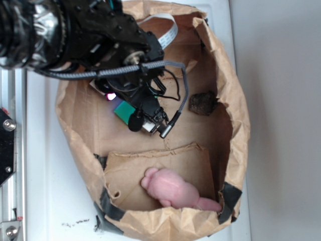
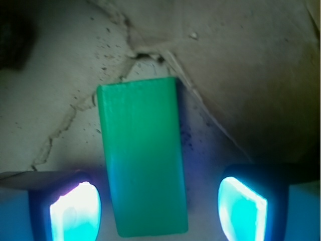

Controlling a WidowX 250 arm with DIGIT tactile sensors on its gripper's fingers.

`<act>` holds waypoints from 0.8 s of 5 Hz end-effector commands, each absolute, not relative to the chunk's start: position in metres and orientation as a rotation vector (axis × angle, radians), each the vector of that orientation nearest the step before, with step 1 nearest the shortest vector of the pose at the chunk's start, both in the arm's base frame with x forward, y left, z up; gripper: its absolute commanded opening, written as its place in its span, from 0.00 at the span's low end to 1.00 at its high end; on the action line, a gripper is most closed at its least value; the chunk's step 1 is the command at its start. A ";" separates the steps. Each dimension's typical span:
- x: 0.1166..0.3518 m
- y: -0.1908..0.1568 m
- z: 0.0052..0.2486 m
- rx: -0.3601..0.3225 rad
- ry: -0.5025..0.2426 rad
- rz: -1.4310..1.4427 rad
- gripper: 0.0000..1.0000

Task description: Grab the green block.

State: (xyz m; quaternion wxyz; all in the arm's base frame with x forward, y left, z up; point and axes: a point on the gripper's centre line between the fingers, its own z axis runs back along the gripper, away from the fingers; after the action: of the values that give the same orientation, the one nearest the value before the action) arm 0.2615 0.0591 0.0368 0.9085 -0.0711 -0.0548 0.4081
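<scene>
Block (image 2: 144, 155): flat on bag (image 1: 235, 100) floor, lengthwise between spread pads (image 2: 75, 211), touching neither. Gripper (image 2: 159, 211) released, nothing held. Lower straight, keep block centred, clamp across long smooth sides. Block: glossy green slab, rounded corners. Bag: creased brown paper. Nearby: lumpy dark clump (image 1: 203, 103), soft pink plush (image 1: 175, 191).

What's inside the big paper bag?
Inside the paper bag lie a pink plush toy, a dark lumpy object and the green block, between the open gripper's fingers. The arm hides part of the bag's floor.
</scene>
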 end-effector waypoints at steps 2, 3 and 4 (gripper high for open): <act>0.269 0.045 0.024 -0.098 -0.183 0.818 1.00; 0.270 0.045 0.024 -0.100 -0.186 0.814 1.00; 0.270 0.045 0.023 -0.102 -0.192 0.805 1.00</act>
State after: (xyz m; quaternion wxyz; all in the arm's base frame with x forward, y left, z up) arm 0.2685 0.0454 0.0194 0.9108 -0.0508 -0.0815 0.4015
